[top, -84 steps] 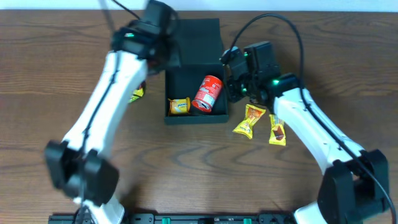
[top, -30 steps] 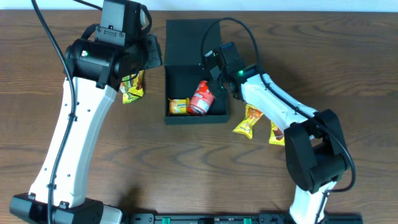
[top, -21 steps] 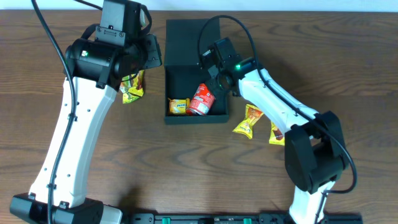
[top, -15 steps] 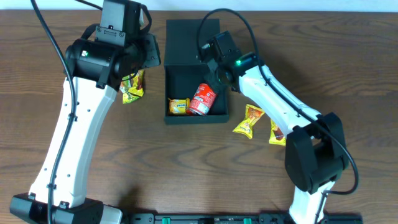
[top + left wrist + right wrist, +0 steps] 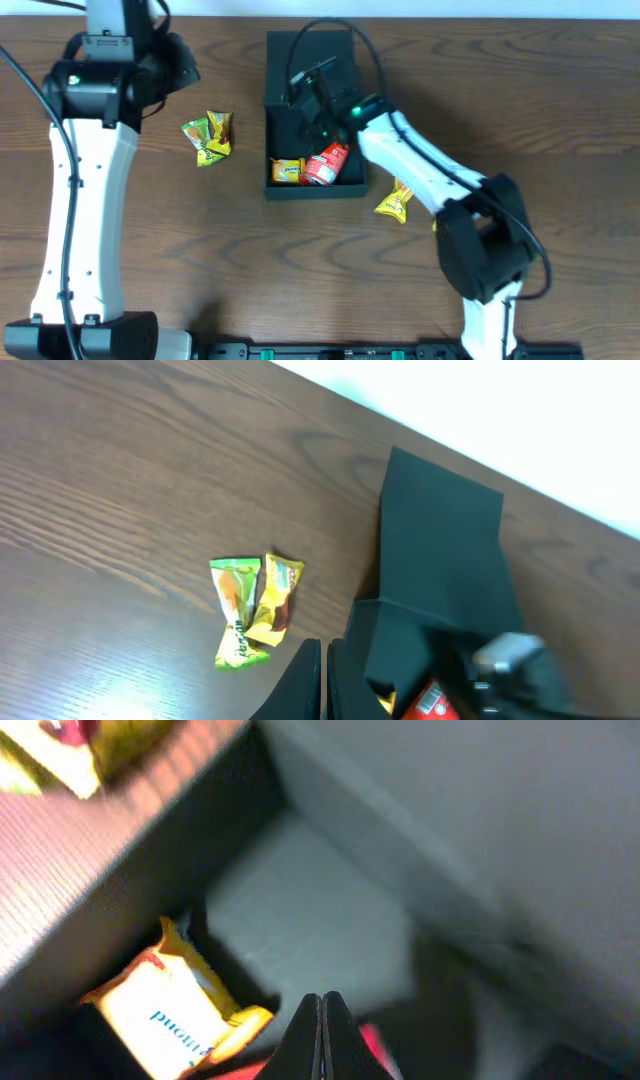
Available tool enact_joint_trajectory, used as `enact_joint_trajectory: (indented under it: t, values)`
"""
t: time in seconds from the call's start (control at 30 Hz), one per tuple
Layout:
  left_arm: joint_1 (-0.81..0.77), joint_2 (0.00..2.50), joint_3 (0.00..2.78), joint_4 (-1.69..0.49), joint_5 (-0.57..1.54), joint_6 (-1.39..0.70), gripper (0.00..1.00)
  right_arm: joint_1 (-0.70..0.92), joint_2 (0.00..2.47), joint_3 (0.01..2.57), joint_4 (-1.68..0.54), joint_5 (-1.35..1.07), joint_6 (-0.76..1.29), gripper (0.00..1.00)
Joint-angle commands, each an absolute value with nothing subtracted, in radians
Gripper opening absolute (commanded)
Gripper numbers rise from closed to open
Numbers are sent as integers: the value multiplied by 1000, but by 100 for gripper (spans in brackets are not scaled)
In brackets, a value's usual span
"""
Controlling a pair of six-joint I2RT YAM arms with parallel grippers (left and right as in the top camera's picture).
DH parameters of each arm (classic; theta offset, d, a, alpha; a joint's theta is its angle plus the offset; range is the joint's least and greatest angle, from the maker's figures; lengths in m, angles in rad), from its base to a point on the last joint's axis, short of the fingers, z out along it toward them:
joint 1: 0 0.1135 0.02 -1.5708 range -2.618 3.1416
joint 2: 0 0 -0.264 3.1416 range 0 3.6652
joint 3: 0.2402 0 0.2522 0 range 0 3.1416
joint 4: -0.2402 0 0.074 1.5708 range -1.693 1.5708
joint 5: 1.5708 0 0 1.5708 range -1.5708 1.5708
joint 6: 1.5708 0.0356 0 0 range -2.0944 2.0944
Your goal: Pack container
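The container is a dark square box with its flap lid lying open at the back. Inside at the front lie a yellow snack packet and a red can. My right gripper reaches into the box from the right, shut and holding nothing. In the right wrist view its tips hover over the box floor, between the yellow packet and the can. My left gripper is shut and empty, high above the table left of the container.
Two green-yellow packets lie on the wood left of the box, also in the left wrist view. A yellow packet lies right of the box by my right arm. The table's far edge runs just behind the lid.
My left arm swung left and back, uncovering the packets on the table. My right gripper slid left, deeper over the box interior. The can shifted slightly.
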State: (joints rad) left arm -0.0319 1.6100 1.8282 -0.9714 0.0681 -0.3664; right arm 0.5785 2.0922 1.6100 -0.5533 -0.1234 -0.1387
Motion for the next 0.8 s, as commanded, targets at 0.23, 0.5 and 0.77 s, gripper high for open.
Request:
enact_joint_trajectory:
  t: [0.23,0.5,0.77]
  values:
    - [0,1612,1835,-971,175,-374,6,590,2169,1625,-546,-9,-128,2]
    - [0,1612,1835,-984,185,-374,6,588,2173,1627,-551,91,-83,2]
    - [0,1612,1835,-991,185,-374,6,569,2173,1631,-583,157,-1,1]
